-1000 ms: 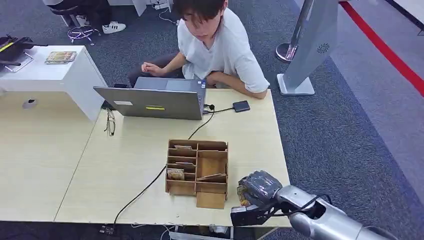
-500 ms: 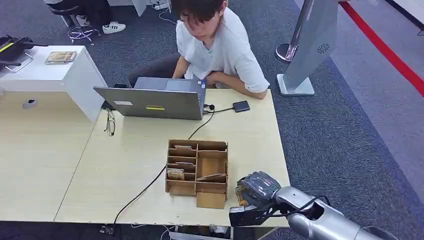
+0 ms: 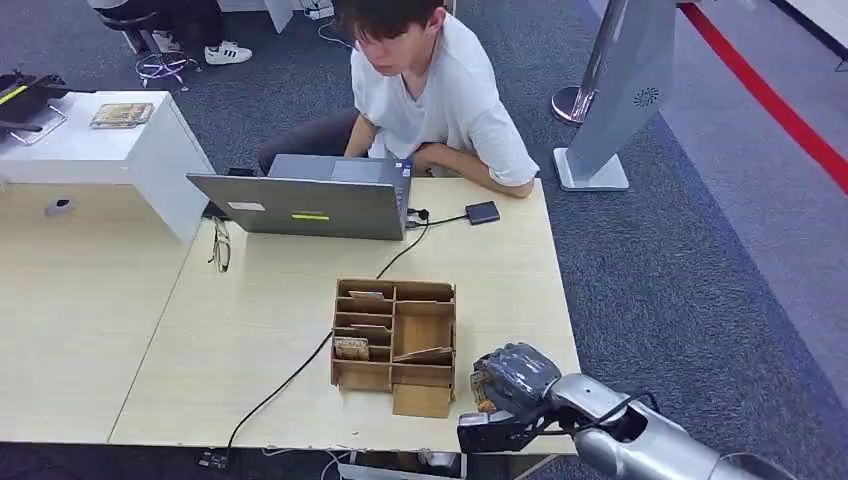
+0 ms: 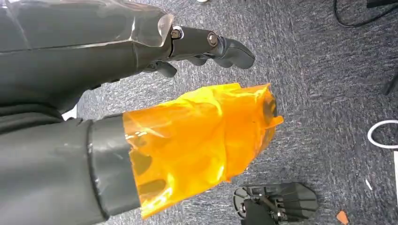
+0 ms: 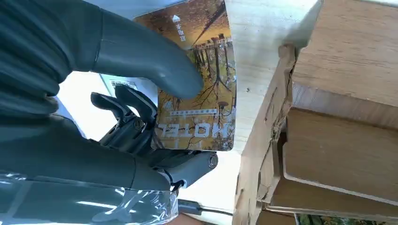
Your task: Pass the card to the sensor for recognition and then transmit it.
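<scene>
Head view. Grey carpet all round, red stripe at far right; pale wooden table in the middle, white cabinet at its far left corner. Open laptop at the far edge, person in a white shirt seated behind it. Small dark sensor on the table just right of the laptop, joined to it by a cable. Glasses lying left of the laptop. Wooden box near the front edge, split into compartments: narrow slots on its left side with cards standing in them, wider compartment on its right side with a flat piece leaning inside, contents otherwise not readable. Black cable running from under the box to the front edge. Right hand at the front right corner of the table, just beside the box, silver arm entering from below right.

Left wrist view. Left hand hanging over carpet, thumb wrapped in orange film, dark fingers loosely curled, nothing held.

Right wrist view. Card with an autumn-tree photo and the word HOTEL pinched between the grey thumb and the dark fingers of the right hand. Card close against the pale table surface, its edge just beside the box's outer wall. Box wall rough plywood; corner of another card visible low in the box.
</scene>
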Controlling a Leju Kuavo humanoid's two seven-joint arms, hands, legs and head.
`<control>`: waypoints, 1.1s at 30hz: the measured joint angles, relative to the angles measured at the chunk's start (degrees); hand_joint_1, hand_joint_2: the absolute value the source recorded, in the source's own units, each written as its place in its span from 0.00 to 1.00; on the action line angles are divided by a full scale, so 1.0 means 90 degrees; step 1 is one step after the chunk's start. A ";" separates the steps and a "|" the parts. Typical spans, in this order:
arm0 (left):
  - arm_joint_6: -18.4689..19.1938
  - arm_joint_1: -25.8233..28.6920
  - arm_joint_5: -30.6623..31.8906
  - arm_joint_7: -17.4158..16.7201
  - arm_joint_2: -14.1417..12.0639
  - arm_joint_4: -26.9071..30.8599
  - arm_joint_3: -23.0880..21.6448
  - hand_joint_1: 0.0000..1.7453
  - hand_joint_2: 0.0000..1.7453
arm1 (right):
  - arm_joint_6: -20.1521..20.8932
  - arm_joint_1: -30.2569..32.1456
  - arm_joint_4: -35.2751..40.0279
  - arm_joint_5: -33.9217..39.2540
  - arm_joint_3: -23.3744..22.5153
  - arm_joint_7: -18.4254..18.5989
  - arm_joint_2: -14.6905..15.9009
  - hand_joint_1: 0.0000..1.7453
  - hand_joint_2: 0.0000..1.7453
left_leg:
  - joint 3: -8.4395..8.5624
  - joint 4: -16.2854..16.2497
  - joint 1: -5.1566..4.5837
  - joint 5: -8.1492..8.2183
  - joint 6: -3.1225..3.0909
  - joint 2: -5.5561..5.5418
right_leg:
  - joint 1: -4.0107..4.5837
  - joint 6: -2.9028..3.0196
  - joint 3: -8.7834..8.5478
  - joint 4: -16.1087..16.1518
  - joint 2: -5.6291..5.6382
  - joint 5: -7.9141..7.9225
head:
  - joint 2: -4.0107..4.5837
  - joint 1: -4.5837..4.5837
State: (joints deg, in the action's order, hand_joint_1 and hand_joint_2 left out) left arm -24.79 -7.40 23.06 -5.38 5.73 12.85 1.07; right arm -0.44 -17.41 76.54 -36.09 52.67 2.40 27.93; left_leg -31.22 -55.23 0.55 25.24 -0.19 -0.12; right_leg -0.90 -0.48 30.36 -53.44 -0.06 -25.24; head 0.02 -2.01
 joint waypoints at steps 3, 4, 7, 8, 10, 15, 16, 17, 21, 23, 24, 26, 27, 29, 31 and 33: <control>0.0000 0.0004 -0.0015 0.0010 0.0000 0.0000 0.0002 0.00 0.00 | -0.0153 0.0086 0.0027 0.0017 -0.0158 0.0000 -0.0007 1.00 1.00 | -0.0003 0.0000 -0.0001 0.0000 0.0000 -0.0003 | -0.0001 0.0000 0.0000 0.0000 -0.0002 0.0000 | 0.0000 -0.0002; 0.0000 0.0009 -0.0029 0.0012 0.0000 0.0000 0.0007 0.00 0.00 | -0.0202 0.0104 0.0049 0.0032 -0.0221 0.0000 -0.0007 1.00 1.00 | -0.0003 0.0000 -0.0001 0.0000 0.0000 -0.0002 | -0.0001 0.0000 0.0001 0.0000 -0.0002 0.0000 | 0.0000 -0.0002; 0.0000 0.0019 -0.0051 0.0049 0.0000 0.0000 0.0027 0.00 0.00 | -0.0308 0.0167 0.0187 0.0136 -0.0463 -0.0019 -0.0007 1.00 1.00 | -0.0004 0.0000 -0.0001 0.0000 0.0000 -0.0002 | -0.0001 0.0000 0.0002 0.0000 -0.0001 0.0000 | 0.0000 -0.0002; 0.0000 0.0024 -0.0063 0.0065 0.0000 0.0000 0.0041 0.00 0.00 | -0.0318 0.0192 0.0243 0.0138 -0.0548 -0.0019 -0.0007 1.00 1.00 | -0.0005 0.0000 -0.0001 0.0000 0.0000 -0.0002 | -0.0001 0.0000 0.0002 0.0000 -0.0002 0.0000 | 0.0000 -0.0002; 0.0000 0.0035 -0.0092 0.0080 -0.0002 0.0000 0.0068 0.00 0.00 | -0.0332 0.0238 0.0374 0.0134 -0.0725 -0.0027 -0.0007 1.00 1.00 | -0.0009 0.0000 -0.0002 0.0000 0.0000 -0.0003 | -0.0001 0.0000 0.0006 0.0000 -0.0002 0.0000 | 0.0000 -0.0002; 0.0007 0.0067 -0.0134 0.0121 -0.0007 0.0000 0.0153 0.00 0.00 | -0.0388 0.0364 0.0714 0.0092 -0.1137 -0.0087 -0.0002 1.00 1.00 | -0.0020 0.0000 -0.0001 0.0000 0.0000 -0.0004 | -0.0001 0.0000 0.0017 -0.0002 -0.0002 0.0000 | 0.0000 -0.0002; 0.0017 0.0074 -0.0146 0.0124 -0.0010 0.0000 0.0163 0.00 0.00 | -0.0415 0.0385 0.0789 0.0083 -0.1216 -0.0100 -0.0002 1.00 1.00 | -0.0022 0.0000 -0.0001 0.0000 0.0000 -0.0004 | -0.0001 0.0000 0.0019 -0.0002 -0.0003 0.0000 | 0.0000 0.0000; 0.0017 0.0081 -0.0146 0.0126 -0.0012 0.0000 0.0165 0.00 0.00 | -0.0432 0.0404 0.0857 0.0080 -0.1287 -0.0107 -0.0002 1.00 1.00 | -0.0024 0.0000 -0.0001 0.0000 0.0000 -0.0005 | -0.0001 0.0000 0.0021 -0.0002 -0.0003 0.0000 | 0.0000 -0.0002; 0.0022 0.0106 -0.0146 0.0131 -0.0019 0.0000 0.0177 0.00 0.00 | -0.0444 0.0439 0.1029 0.0078 -0.1445 -0.0117 -0.0002 1.00 1.00 | -0.0029 0.0000 -0.0001 0.0000 0.0000 -0.0005 | -0.0001 0.0000 0.0027 -0.0002 -0.0003 -0.0001 | 0.0000 -0.0002; 0.0022 0.0109 -0.0146 0.0131 -0.0022 0.0000 0.0185 0.00 0.00 | -0.0444 0.0460 0.1076 0.0044 -0.1484 -0.0117 -0.0002 1.00 1.00 | -0.0031 0.0000 -0.0001 0.0000 0.0000 -0.0005 | -0.0001 -0.0001 0.0027 -0.0002 -0.0003 -0.0002 | 0.0000 0.0000; 0.0022 0.0110 -0.0146 0.0131 -0.0022 0.0000 0.0189 0.00 0.00 | -0.0447 0.0469 0.1095 0.0032 -0.1503 -0.0117 -0.0005 1.00 1.00 | -0.0032 0.0000 -0.0001 0.0000 0.0000 -0.0006 | -0.0001 -0.0001 0.0027 -0.0002 -0.0003 -0.0002 | 0.0000 -0.0002; 0.0022 0.0113 -0.0153 0.0134 -0.0022 0.0000 0.0209 0.00 0.00 | -0.0480 0.0493 0.1134 -0.0034 -0.1559 -0.0136 -0.0005 1.00 1.00 | -0.0032 0.0000 -0.0001 0.0000 0.0000 -0.0006 | -0.0001 -0.0001 0.0027 -0.0002 -0.0004 -0.0002 | 0.0000 -0.0002; 0.0022 0.0114 -0.0160 0.0134 -0.0022 0.0000 0.0216 0.00 0.00 | -0.0495 0.0507 0.1159 -0.0039 -0.1581 -0.0146 -0.0005 1.00 1.00 | -0.0033 0.0000 -0.0001 0.0000 0.0000 -0.0006 | -0.0001 -0.0001 0.0027 -0.0002 -0.0003 -0.0002 | 0.0000 -0.0002; 0.0022 0.0117 -0.0168 0.0134 -0.0022 0.0000 0.0245 0.00 0.00 | -0.0539 0.0536 0.1238 -0.0094 -0.1632 -0.0158 -0.0010 1.00 1.00 | -0.0033 0.0000 -0.0001 0.0000 0.0000 -0.0006 | -0.0001 -0.0001 0.0027 -0.0002 -0.0004 -0.0002 | 0.0000 0.0000; 0.0029 0.0121 -0.0175 0.0134 -0.0022 0.0000 0.0274 0.00 0.00 | -0.0563 0.0553 0.1314 -0.0170 -0.1690 -0.0175 -0.0024 1.00 1.00 | -0.0033 0.0000 -0.0001 0.0000 0.0000 -0.0006 | -0.0001 -0.0001 0.0027 -0.0002 -0.0004 -0.0002 | 0.0000 0.0000; 0.0039 0.0128 -0.0182 0.0134 -0.0022 0.0000 0.0289 0.00 0.00 | -0.0587 0.0567 0.1399 -0.0250 -0.1741 -0.0204 -0.0078 1.00 1.00 | -0.0032 0.0000 -0.0001 0.0000 0.0000 -0.0006 | -0.0001 -0.0001 0.0027 -0.0002 -0.0003 -0.0002 | 0.0000 0.0000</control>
State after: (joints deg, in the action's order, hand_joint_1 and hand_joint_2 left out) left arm -24.44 -6.25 21.42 -4.17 5.53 12.85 3.67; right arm -5.73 -12.30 89.13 -38.34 37.00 0.57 27.23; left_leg -31.51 -55.22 0.54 25.24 -0.19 -0.17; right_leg -0.90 -0.49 30.61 -53.45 -0.09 -25.25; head 0.02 -2.01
